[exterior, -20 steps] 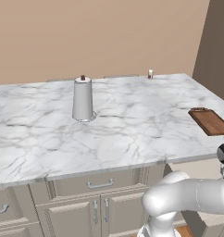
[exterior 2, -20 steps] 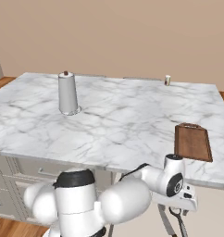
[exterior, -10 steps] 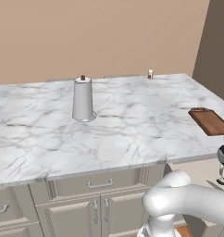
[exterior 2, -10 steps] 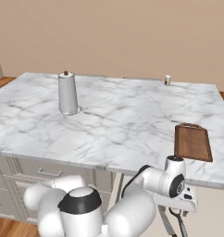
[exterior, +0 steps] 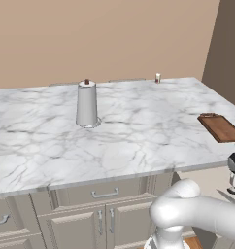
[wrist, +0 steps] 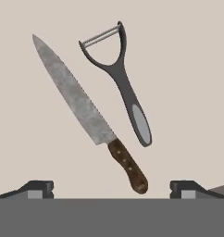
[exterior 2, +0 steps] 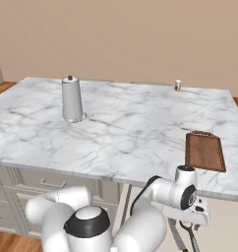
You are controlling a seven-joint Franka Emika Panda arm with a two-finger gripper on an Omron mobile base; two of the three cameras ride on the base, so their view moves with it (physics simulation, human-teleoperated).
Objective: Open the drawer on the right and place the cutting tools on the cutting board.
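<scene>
The pale beige drawer [wrist: 188, 69] floor lies under your wide-open, empty pincer [wrist: 112, 189]; a brown-handled serrated steel knife [wrist: 88, 113] and grey Y-shaped peeler [wrist: 121, 78] lie just ahead, between its tips.

Readable text: none in any view.
Knife [wrist: 88, 118] blade and handle: no brand or marking legible.
Peeler [wrist: 120, 78]: plain dark handle with a grey inset, no lettering.
Cutting board [exterior 2: 204, 151]: bare wood, no label.
Paper towel roll on a holder on the marble surface [exterior: 139, 131]: no print to read.
Small jar [exterior 2: 178, 85] at the far edge: too small to tell whether it bears a label.
Drawer fronts [exterior: 104, 192]: no signs or numbers.
</scene>
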